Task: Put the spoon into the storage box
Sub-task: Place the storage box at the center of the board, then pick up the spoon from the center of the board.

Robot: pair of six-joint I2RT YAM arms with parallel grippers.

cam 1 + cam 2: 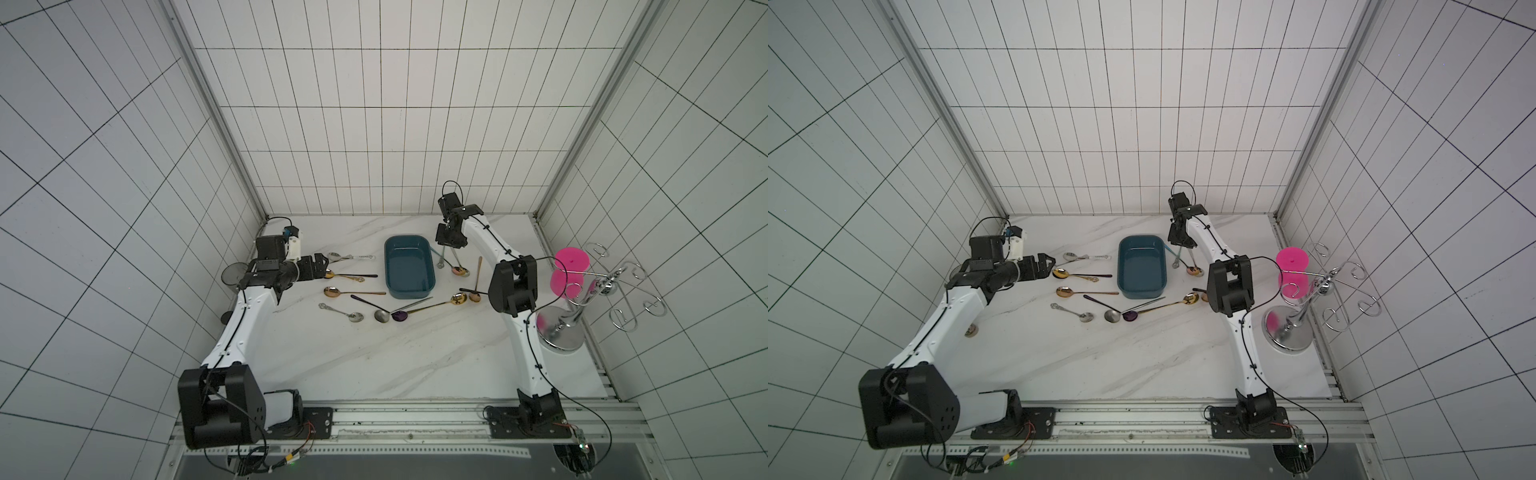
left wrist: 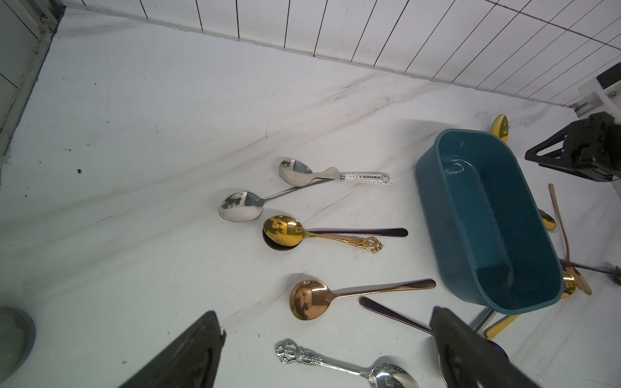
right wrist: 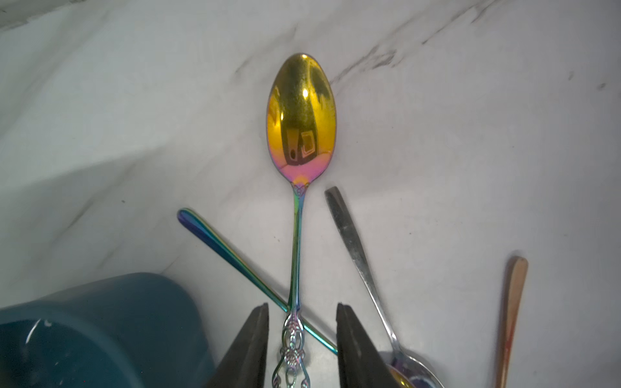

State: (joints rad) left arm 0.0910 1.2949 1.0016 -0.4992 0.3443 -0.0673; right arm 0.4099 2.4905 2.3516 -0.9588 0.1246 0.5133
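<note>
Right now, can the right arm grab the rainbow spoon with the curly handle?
Probably yes. The right end effector has its jaws open on either side of the rainbow spoon, at its curly handle. A thinner rainbow handle crosses there and might get pinched too.

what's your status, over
Left gripper open. Right gripper open, astride ornate handle of iridescent gold-bowled metal spoon. Dark teal rectangular plastic storage box empty. Thin rainbow handle crosses that spoon by the jaws.
</note>
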